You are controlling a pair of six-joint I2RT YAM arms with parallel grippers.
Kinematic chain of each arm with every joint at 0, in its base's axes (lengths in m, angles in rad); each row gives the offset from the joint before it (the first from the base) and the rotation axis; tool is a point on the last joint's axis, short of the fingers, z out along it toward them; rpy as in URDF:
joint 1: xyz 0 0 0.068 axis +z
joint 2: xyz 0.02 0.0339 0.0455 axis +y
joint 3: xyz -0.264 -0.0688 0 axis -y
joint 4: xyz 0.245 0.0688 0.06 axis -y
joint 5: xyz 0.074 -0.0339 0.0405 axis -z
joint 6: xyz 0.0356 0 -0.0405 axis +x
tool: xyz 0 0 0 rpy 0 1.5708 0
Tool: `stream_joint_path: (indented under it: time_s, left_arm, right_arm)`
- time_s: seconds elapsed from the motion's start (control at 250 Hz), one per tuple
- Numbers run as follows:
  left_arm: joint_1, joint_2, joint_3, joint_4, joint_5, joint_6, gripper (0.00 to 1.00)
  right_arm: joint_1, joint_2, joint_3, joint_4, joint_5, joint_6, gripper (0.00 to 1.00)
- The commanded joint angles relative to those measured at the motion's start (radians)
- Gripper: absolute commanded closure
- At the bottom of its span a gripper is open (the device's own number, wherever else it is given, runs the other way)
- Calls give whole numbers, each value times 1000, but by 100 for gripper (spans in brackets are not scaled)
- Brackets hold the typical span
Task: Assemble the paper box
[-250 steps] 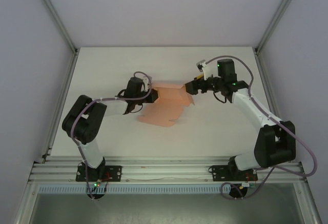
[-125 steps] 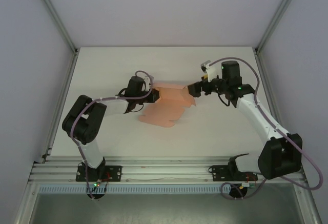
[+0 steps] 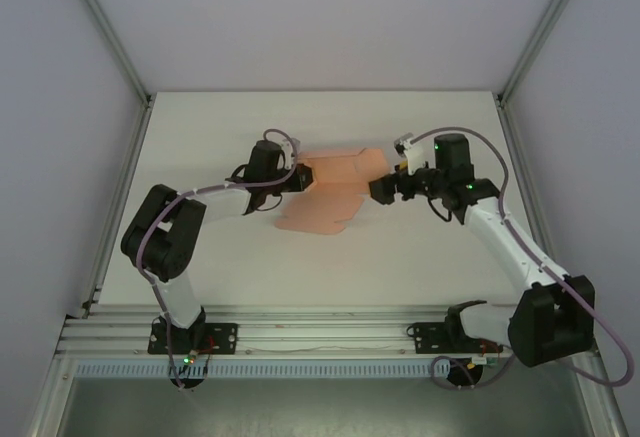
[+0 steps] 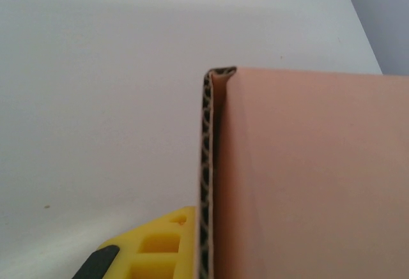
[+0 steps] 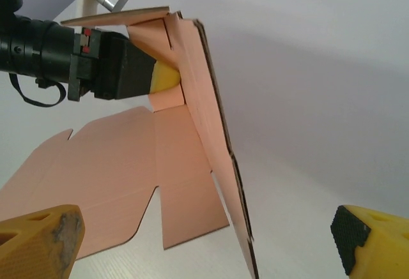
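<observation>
Light bendy card box (image 3: pixel 322 212), grip near creases: my left hand (image 3: pixel 297 179) clamps the raised flap (image 5: pixel 204 119), right hand's (image 3: pixel 379 190) wide open.

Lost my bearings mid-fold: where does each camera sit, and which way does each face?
Top external: above and behind the bases, looking down at the table; both arms show, left gripper and right gripper flanking the paper box.
Left wrist: at the box's folded edge, looking along it across the table; one yellow finger shows.
Right wrist: low, facing the left gripper clamped on the raised panel; own fingers spread wide at the bottom corners.
Shared: top external and right wrist both show the left gripper holding the box.
</observation>
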Motion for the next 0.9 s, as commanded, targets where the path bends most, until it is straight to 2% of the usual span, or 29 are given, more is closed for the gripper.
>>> stream_joint_path:
  time_s: [0.0,0.172,0.292,0.332,0.388,0.468,0.6,0.743,0.895]
  left_arm:
    - [6,-15,-7,42,64,31,100]
    - [4,-22,6,27,63,28,100]
    - [1,-26,12,30,44,23,100]
    - [1,-29,16,24,25,17,100]
    - [0,-30,26,7,-14,10,100]
    - [0,-24,53,-69,-144,-32,100]
    - [-1,-4,108,-235,-393,-119,100]
    - [-1,35,205,-437,-560,-212,100]
    - [-12,84,316,-626,-677,-185,100]
  right_arm:
    - [-1,46,29,78,-66,29,3]
    - [25,122,90,92,-103,11,22]
    - [51,171,108,82,-94,3,45]
    - [59,182,112,85,-88,6,55]
    - [70,192,116,95,-57,17,76]
    - [89,189,126,83,-14,5,100]
    - [126,156,113,95,80,3,100]
    - [165,136,94,117,147,10,100]
    - [181,104,56,164,183,11,100]
